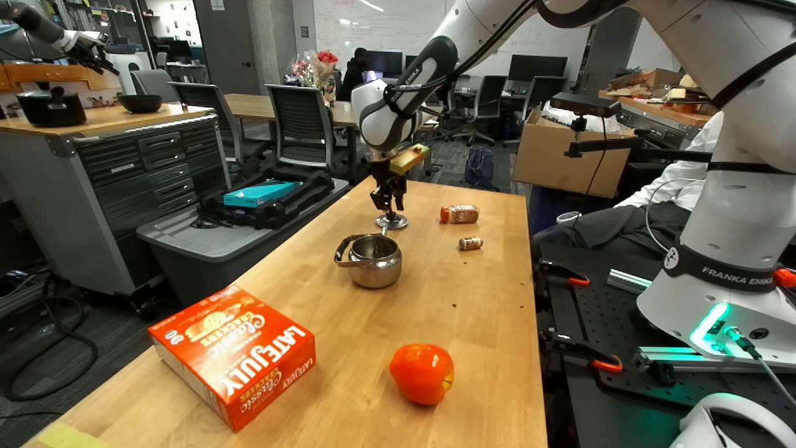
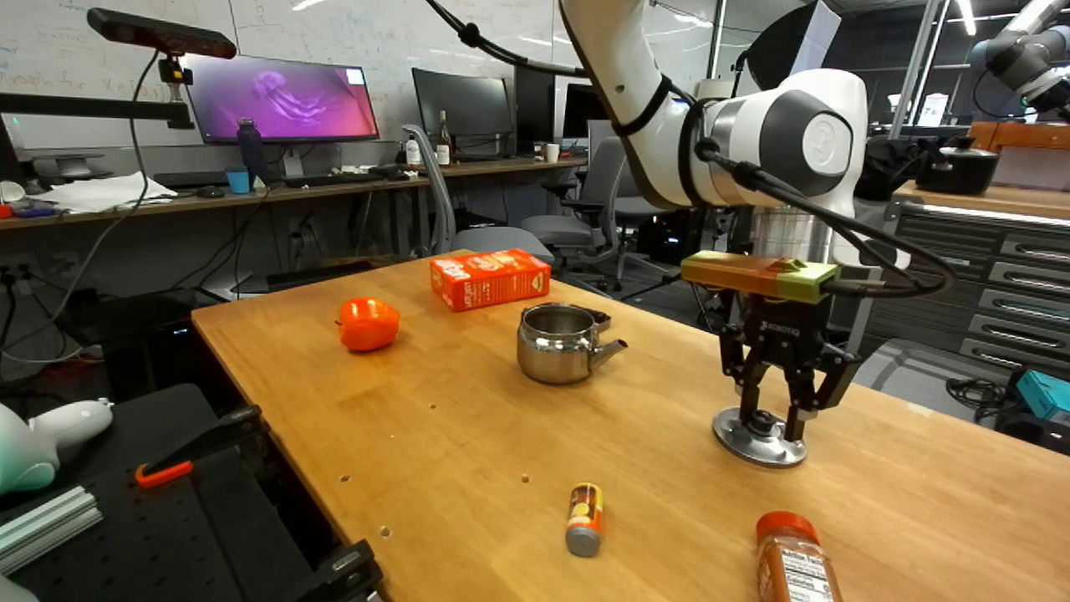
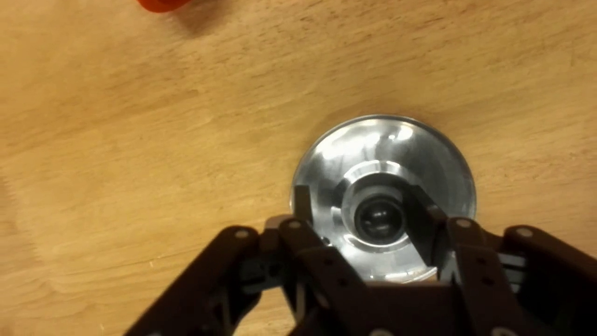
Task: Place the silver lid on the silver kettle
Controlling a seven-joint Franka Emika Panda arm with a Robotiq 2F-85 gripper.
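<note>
I've got my pincer (image 2: 770, 420) spread right over the silver lid (image 3: 387, 144), fingertips (image 3: 302, 201) on either side of its dark knob (image 3: 379, 218), though I can't tell if one's touching it. Lid's lying on the table (image 2: 451, 443), apart from the silver kettle (image 2: 556, 349) in both exterior views.

The silver lid (image 3: 380, 144) and silver kettle (image 2: 556, 355) are smooth, mirror-bright metal. The table (image 2: 451, 456) is wood, grain showing under a soft sheen. The cracker box (image 1: 236, 354) is glossy card. The round orange-red object (image 1: 423, 373) is shiny, perhaps plastic.
</note>
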